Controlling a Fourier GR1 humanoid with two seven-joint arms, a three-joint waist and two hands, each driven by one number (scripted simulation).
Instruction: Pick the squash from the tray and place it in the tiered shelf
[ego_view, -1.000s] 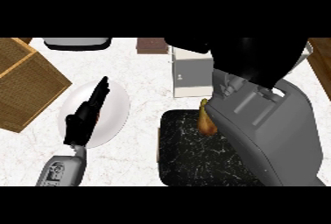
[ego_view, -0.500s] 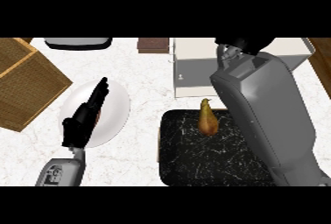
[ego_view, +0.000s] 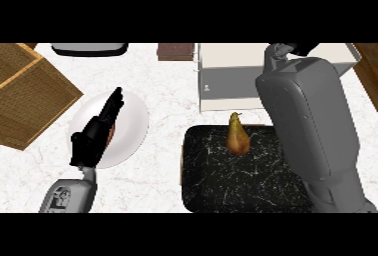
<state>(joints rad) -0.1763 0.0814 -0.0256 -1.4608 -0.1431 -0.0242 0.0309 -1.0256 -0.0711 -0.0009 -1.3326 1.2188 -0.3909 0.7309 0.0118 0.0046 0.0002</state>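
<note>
On the white marble worktop (ego_view: 170, 100), a tan pear-shaped squash (ego_view: 236, 137) lies on the black speckled tray (ego_view: 221, 185). The right hand (ego_view: 299, 47), whose state I cannot tell, should grasp its wide belly.

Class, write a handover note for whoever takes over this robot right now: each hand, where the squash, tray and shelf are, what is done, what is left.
Left hand: open, fingers straight, over the white plate, holding nothing.
Right hand: at the view's top edge, beyond the white tiered shelf; mostly cut off, so its grasp is unreadable.
Squash: lying on the black tray, near its far edge, no hand on it.
Done: nothing yet.
Left: grasp the squash, lift it, place it in the shelf.
</note>
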